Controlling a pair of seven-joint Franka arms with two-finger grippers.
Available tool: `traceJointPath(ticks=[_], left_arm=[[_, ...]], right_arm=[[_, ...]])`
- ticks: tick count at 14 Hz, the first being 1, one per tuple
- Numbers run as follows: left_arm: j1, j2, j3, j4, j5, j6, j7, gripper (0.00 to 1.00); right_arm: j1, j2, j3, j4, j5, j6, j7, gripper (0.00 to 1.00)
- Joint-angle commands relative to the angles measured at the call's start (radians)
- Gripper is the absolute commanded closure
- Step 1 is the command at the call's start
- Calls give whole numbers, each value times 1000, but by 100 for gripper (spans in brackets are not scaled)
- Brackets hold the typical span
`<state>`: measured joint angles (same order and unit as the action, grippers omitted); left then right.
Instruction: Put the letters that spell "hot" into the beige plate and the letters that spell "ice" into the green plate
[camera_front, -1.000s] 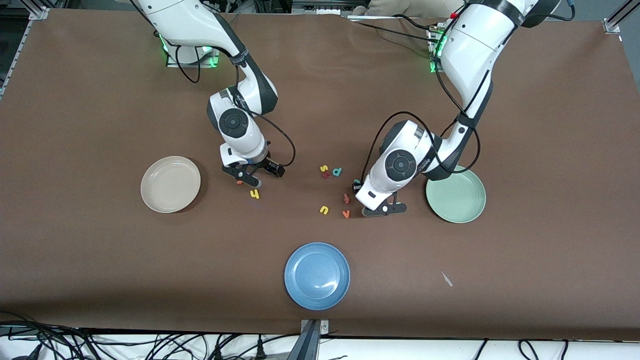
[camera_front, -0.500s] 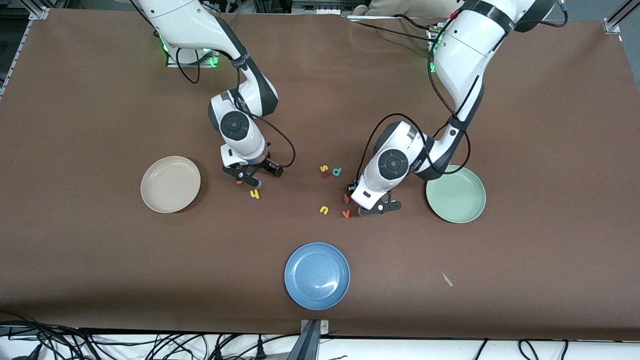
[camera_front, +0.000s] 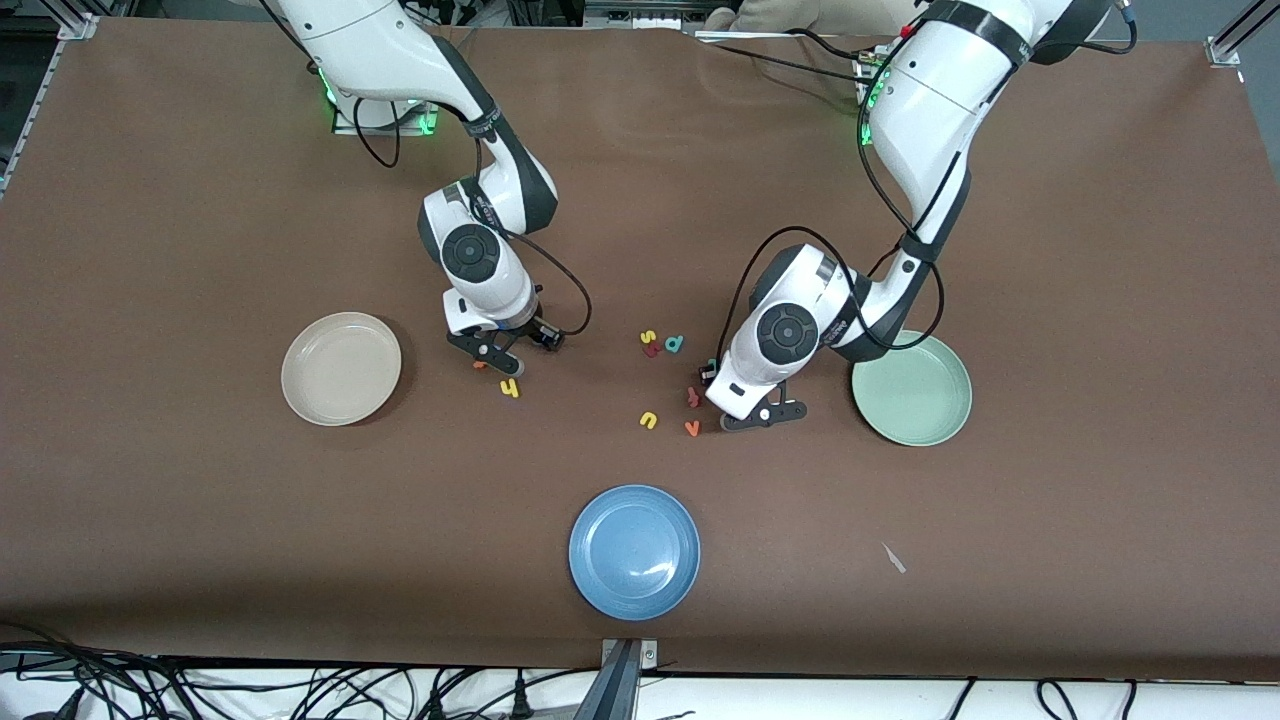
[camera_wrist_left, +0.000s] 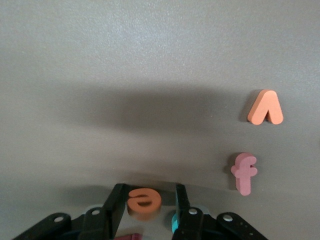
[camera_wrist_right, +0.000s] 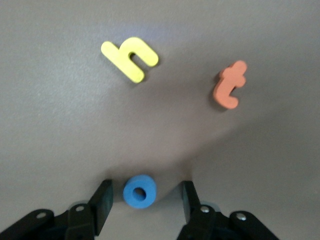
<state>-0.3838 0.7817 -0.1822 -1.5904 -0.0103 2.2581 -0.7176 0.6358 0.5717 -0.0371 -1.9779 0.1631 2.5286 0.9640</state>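
Observation:
The right wrist view has the blue o (camera_wrist_right: 140, 190) lying on the table between the fingers of my open right gripper (camera_wrist_right: 146, 191), with a gap on each side. The yellow h (camera_wrist_right: 130, 59) and orange t (camera_wrist_right: 230, 85) lie close by. That gripper (camera_front: 498, 357) is low over the table beside the beige plate (camera_front: 300, 350). My left gripper (camera_wrist_left: 149, 192) stands open around the orange e (camera_wrist_left: 144, 202), which has room toward one finger. The teal c (camera_wrist_left: 174, 223) and dark red i (camera_wrist_left: 131, 236) peek beside the fingers. This gripper (camera_front: 722, 395) is down beside the green plate (camera_front: 950, 360).
An orange v (camera_wrist_left: 265, 107) and a pinkish t-like letter (camera_wrist_left: 244, 172) lie just off the left gripper. A yellow s (camera_front: 648, 337), teal d (camera_front: 675, 344) and yellow u (camera_front: 648, 420) sit mid-table. A blue plate (camera_front: 600, 520) lies nearer the front camera.
The right gripper's fingers have drawn in around the blue o. The left hand has shifted a little toward the right arm's end of the table, over the letters.

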Motion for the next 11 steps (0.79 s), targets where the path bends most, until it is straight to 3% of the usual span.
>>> traceJointPath(ticks=[1, 4, 5, 11], left_arm=[[-3, -2, 7, 1, 16, -25, -2, 55], [-1, -2, 6, 4, 33, -25, -3, 94], [0, -4, 7, 6, 33, -25, -3, 100], [10, -16, 10, 12, 33, -28, -5, 100]], right_arm=[[-4, 7, 14, 5, 30, 12, -10, 38], [-2, 7, 14, 4, 30, 9, -24, 41], [-2, 5, 14, 5, 30, 7, -34, 44], [-4, 5, 13, 5, 30, 6, -57, 57]])
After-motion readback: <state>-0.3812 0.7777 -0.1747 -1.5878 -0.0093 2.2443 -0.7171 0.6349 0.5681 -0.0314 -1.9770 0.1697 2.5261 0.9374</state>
